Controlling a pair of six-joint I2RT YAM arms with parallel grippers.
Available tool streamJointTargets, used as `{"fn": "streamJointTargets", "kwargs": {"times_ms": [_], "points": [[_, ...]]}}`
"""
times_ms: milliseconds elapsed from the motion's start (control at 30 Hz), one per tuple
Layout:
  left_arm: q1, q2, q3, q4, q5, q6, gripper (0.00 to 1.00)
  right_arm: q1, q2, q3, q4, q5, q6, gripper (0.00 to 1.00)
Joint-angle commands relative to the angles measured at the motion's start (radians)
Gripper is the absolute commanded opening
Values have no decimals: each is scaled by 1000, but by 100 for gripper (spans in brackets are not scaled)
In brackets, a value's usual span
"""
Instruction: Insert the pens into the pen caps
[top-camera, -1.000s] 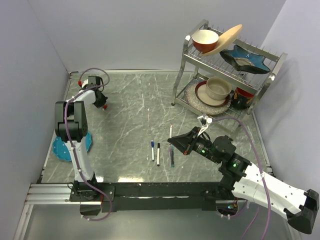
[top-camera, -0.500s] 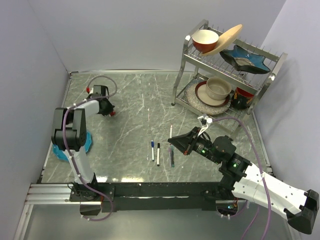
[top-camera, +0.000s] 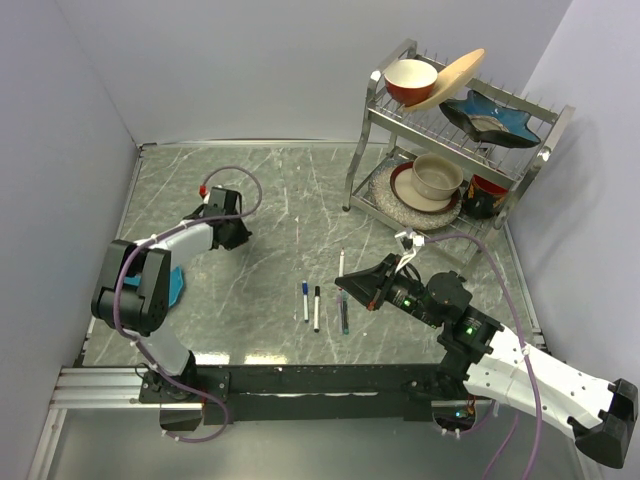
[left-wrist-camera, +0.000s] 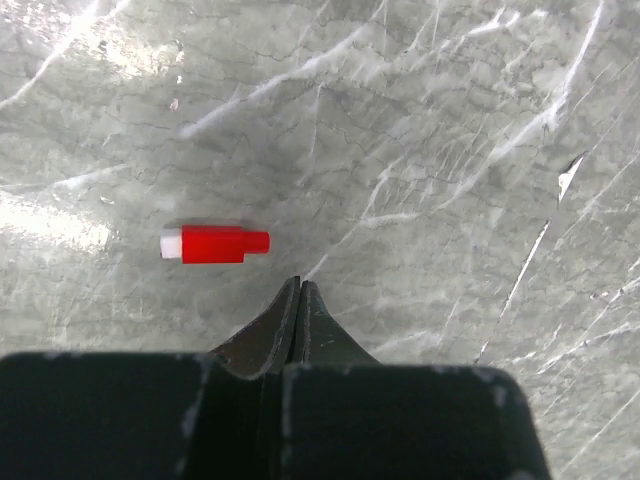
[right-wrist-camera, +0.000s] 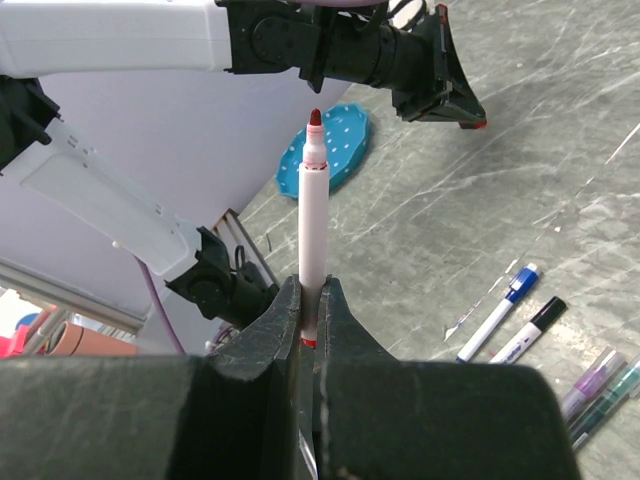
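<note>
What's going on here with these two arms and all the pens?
The right gripper is clamped on a white pen whose red tip is bare. The left gripper is shut on nothing, its tips just short of a red cap lying on the table. A blue-capped pen and a black-capped pen lie side by side on the table.

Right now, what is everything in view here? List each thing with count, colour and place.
white pens: two, blue and black ends, centre of the table
darker pens: apparently two, purplish and teal, beside them
red-tipped pen: one, white barrel, held off the table
red cap: one, lying on the table
blue dish: one, left edge
dish rack: one, metal, far right, holding bowls and plates
left gripper: shut, empty, near the red cap
right gripper: shut on the red-tipped pen
</note>
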Motion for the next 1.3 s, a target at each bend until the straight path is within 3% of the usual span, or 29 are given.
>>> {"fn": "streamJointTargets", "kwargs": {"times_ms": [0,67,133,267,333,567,800,933,1267], "points": [[-10,-56,1,-6,-49,-17,1,-3,-18,2,22,-18,10,0],[-10,-67,36,-79,-132,-57,1,-3,-26,0,20,-18,14,0],[-10,-73,76,-168,-259,-196,1,-3,-32,0,16,-16,16,0],[-10,-69,130,-378,-329,-474,3,-3,-41,-2,11,-11,20,0],[-10,-20,196,-449,-304,-548,11,-3,-43,-2,14,-11,20,0],[-11,105,325,-558,-240,-700,16,-3,-43,1,10,-4,14,0],[-10,157,349,-505,-213,-783,22,-3,-66,9,-23,21,-7,0],[-10,194,385,-520,-220,-800,35,-5,-77,17,-44,31,-23,0],[-10,215,395,-589,-266,-890,36,-3,-92,26,-70,51,-53,0]]}}
